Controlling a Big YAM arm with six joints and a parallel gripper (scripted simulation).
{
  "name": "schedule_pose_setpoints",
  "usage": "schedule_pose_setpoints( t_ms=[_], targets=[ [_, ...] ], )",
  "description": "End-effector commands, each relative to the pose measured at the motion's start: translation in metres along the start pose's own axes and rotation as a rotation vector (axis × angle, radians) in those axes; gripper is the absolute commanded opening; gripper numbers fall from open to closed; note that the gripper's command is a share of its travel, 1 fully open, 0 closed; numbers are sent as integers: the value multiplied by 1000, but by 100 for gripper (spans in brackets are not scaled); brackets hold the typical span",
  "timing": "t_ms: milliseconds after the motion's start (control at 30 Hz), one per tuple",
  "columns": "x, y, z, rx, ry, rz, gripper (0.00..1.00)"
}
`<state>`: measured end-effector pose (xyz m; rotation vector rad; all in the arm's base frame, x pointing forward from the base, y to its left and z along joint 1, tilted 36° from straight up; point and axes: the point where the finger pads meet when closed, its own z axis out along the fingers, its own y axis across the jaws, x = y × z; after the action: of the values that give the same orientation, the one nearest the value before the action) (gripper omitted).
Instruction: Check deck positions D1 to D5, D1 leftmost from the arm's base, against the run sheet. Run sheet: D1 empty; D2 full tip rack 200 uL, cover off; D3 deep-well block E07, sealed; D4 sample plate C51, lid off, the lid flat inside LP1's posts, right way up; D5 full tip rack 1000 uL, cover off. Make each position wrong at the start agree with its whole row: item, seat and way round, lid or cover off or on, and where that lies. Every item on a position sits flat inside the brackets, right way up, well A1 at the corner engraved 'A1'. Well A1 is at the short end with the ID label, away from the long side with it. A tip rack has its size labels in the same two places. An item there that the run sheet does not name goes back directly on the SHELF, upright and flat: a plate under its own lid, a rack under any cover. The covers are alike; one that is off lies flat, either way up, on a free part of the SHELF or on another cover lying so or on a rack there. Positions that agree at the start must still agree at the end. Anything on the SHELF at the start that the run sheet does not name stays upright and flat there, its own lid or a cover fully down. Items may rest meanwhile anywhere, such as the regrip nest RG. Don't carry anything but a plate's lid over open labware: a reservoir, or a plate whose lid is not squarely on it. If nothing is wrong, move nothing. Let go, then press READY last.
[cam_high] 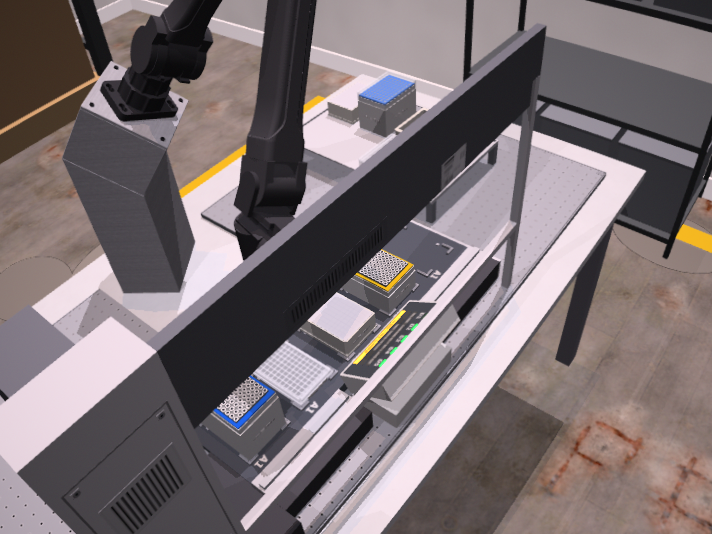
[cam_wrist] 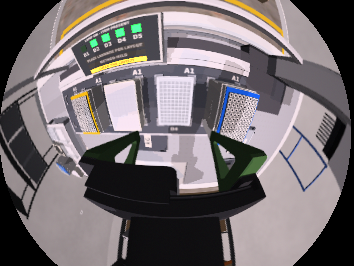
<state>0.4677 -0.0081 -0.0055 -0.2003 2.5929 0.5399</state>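
The green-fingered gripper (cam_wrist: pixel 178 149) is held fully open, gripping nothing, before the deck row: yellow-rimmed tip rack (cam_high: pixel 384 269) filled with tips, white sealed block (cam_high: pixel 341 319), uncovered clear well plate (cam_high: pixel 293 372), blue-rimmed rack (cam_high: pixel 243 398) filled with tips.

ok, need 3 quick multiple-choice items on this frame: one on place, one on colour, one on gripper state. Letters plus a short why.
1. Where does the blue-topped covered rack stand?
A. on the raised shelf behind the deck
B. on the floor
C. between the fingers

2. What colour frames the tip rack next to the bare bracketed position?
A. red
B. yellow
C. green

3. How is the gripper?
A. shut on a lid
B. shut, holding nothing
C. open, holding nothing

Key: 1 A, it sits on the shelf in the top view. 2 B, its rim is yellow. 3 C, the green fingers stand wide apart with nothing between.
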Motion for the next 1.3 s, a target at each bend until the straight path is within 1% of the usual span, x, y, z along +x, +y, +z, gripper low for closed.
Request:
schedule_pose_setpoints(
  t_ms=[0, 700, 733, 1000, 1067, 1100, 1133, 1167, 1267],
  targets=[
    [-9, -2, -3, 6, -20, 9, 100],
    [-9, -2, -3, 6, -20, 9, 100],
    [-10, 12, -5, 4, -29, -1, 100],
    [-10, 52, -5, 1, -30, 0, 100],
    [-10, 52, -5, 1, -30, 0, 100],
    [-5, 54, 3, -1, -10, 10, 100],
    [-8, 62, -3, 0, -24, 3, 100],
    [-10, 67, -5, 0, -30, 1, 100],
    [-10, 82, -5, -1, -31, 1, 100]
  ],
)
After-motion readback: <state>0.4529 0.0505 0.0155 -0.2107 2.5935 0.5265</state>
